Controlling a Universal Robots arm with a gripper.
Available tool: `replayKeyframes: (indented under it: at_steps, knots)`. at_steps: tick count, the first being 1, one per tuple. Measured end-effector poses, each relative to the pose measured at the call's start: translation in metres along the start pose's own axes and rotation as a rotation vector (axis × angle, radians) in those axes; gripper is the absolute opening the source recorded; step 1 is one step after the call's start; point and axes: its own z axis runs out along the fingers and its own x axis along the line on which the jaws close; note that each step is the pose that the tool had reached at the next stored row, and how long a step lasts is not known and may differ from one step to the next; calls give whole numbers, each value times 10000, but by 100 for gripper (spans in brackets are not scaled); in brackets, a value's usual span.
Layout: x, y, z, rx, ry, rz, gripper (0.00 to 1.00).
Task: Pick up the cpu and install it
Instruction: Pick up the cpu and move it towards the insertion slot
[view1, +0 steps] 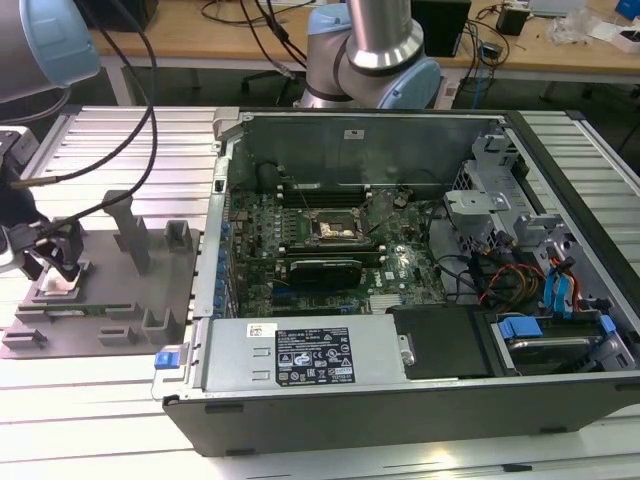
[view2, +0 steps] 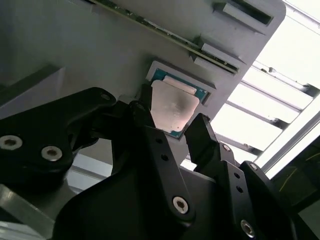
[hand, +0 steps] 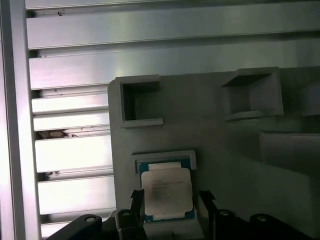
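We judge the cpu (hand: 166, 191) light, stiff, thin and fragile, with a slick metal top, best gripped by opposite edges. It lies flat in the grey holder (view1: 105, 285), middle-left of the exterior view. The claw (hand: 172, 199) stands apart, straddling it.

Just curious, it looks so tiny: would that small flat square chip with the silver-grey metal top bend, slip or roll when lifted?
The small flat square silver-grey chip probably stays stiff: its metal top looks solid. Being flat and thin, it shouldn't roll or tip. Its smooth top and thin edges may slip when pinched from the recess of the grey tray.
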Motion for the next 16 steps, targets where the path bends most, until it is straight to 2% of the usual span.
replayKeyframes:
  at_steps: [2, 9, 10, 11, 16]
  knots:
    - [7, 24, 28, -1, 3, -69, 54]
    - [7, 24, 30, -3, 4, -89, 55]
    - [7, 24, 30, -3, 3, -89, 62]
    - [7, 24, 31, -4, 3, -91, 62]
    - [8, 25, 73, -9, 24, -723, 62]
